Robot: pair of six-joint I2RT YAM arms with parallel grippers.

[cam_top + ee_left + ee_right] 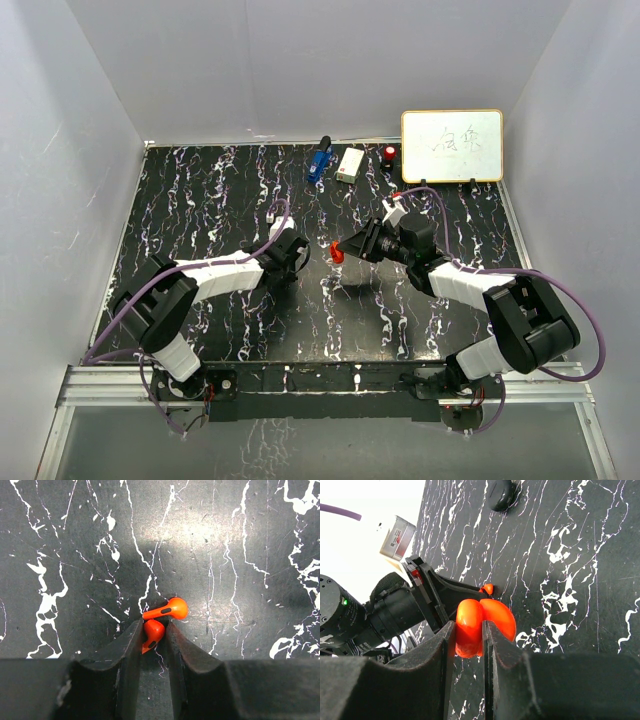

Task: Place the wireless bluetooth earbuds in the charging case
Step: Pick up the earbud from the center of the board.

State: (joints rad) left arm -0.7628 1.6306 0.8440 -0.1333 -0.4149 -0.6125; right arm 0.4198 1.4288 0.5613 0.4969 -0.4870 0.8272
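Below, white walls (300, 60) box a black marbled bench (220, 200). Left fingers (127, 670) pinch 1 earbud (154, 630); right fingers (501, 670) clamp the case (470, 625).

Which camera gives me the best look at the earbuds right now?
Left wrist: both show close up, one earbud pinched in the left gripper, the other earbud lying just beyond. Right wrist shows only an orange tip past the charging case. Top external: hidden under the left gripper.
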